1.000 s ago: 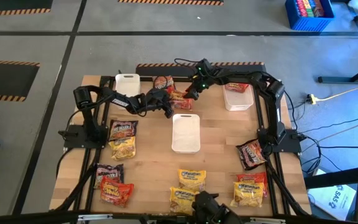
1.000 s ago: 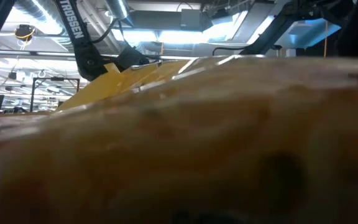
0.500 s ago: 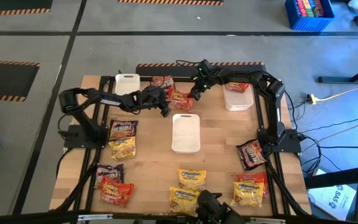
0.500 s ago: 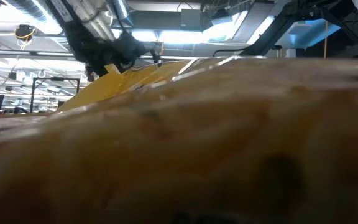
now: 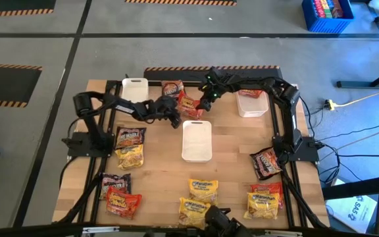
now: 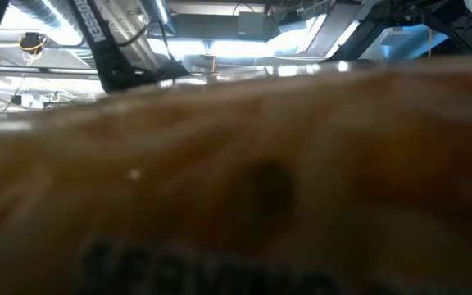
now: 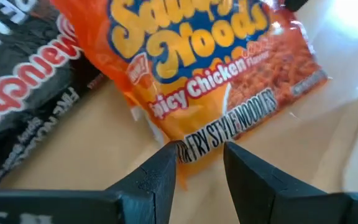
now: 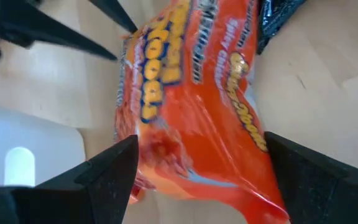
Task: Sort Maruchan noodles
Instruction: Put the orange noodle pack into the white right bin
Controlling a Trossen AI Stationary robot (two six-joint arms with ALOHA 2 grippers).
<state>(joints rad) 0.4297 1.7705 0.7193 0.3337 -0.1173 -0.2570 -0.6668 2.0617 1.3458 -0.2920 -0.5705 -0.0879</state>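
Note:
An orange-red Maruchan noodles packet (image 5: 188, 103) (image 7: 210, 62) (image 8: 191, 106) lies flat on the wood at the far middle, next to a dark packet (image 5: 172, 87) (image 7: 23, 81). My left gripper (image 5: 176, 120) (image 7: 201, 158) is partly open on the packet's near-left side, with the packet's printed edge between its fingertips. My right gripper (image 5: 204, 100) (image 8: 201, 143) comes from the packet's right, wide open, one finger on each side of it. In the low view a yellow packet (image 6: 236, 180) close to the lens hides both grippers. My left gripper slants down at the packet's printed edge (image 7: 219, 130), which lies on the table. I cannot tell whether the fingertips touch it. My right gripper slants down with its fingers across the packet's width (image 8: 166, 155). I cannot tell whether they touch its sides.
White trays stand at the centre (image 5: 197, 140), far left (image 5: 135, 89) and far right (image 5: 251, 102). Other packets lie along the left (image 5: 129, 146), near-left (image 5: 118, 196), near (image 5: 199, 197) and right (image 5: 266, 178) parts of the table. Arm bases stand at both side edges.
My left arm's elbow has swung toward the table's left edge and back, while its gripper has stayed beside the orange-red packet. The packet has kept its place. In the low view the yellow packet now covers more of the picture.

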